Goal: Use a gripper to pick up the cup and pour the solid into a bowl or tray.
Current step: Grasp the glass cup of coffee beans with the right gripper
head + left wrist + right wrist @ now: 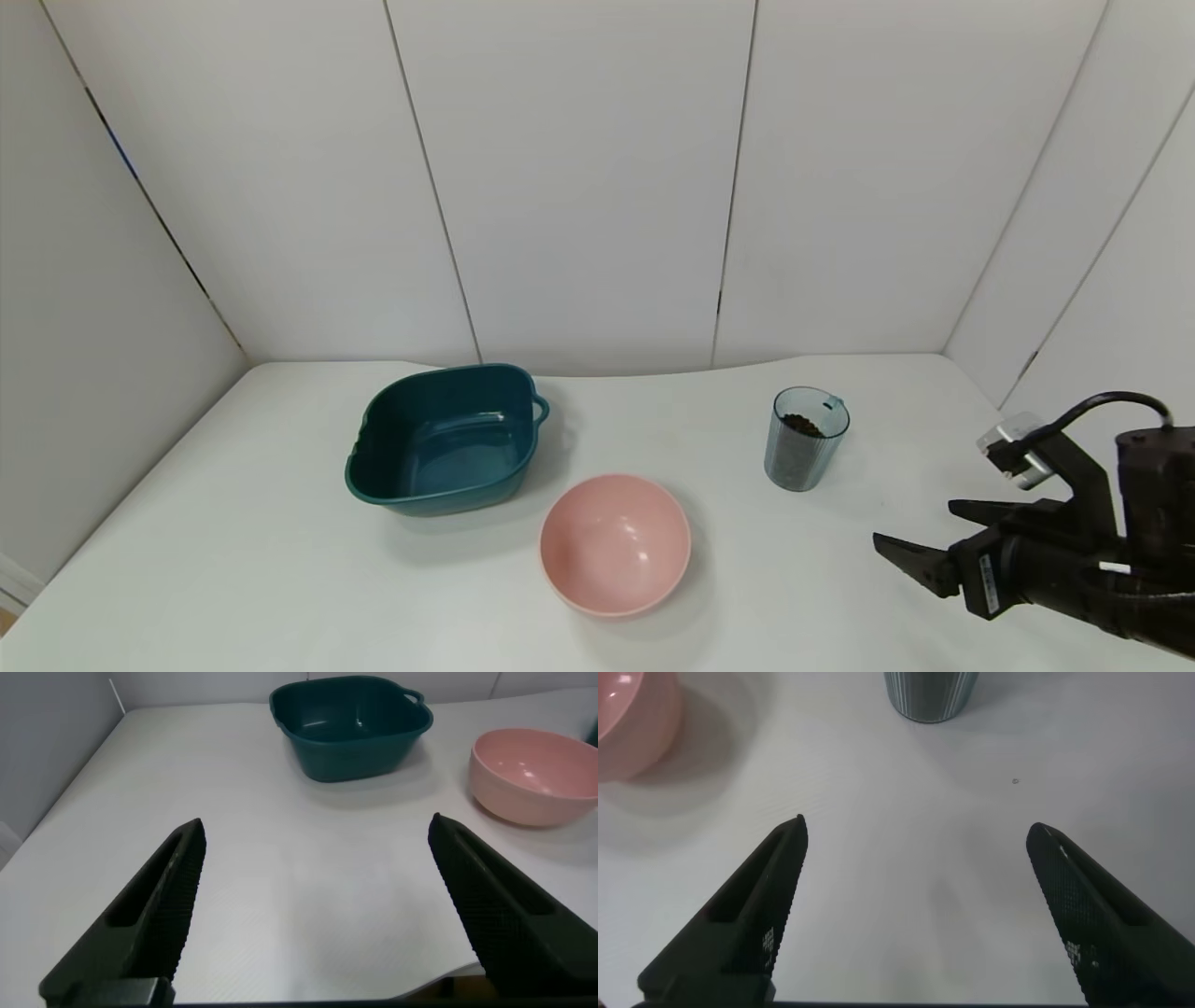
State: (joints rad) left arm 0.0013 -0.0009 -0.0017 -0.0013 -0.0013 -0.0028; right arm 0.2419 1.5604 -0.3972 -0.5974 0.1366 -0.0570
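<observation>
On the white table (233, 523), the ribbed blue-grey cup (805, 439) stands upright w/ dark brown pellets (801, 425) inside, well right of the dark teal basin (443, 439) & the pink bowl (615, 543). Right gripper (920, 534) hovers near the cup on the robot's side, jaws spread wide, nothing held. Left gripper (313, 910) is also wide apart over bare table, basin & bowl ahead of it.
</observation>
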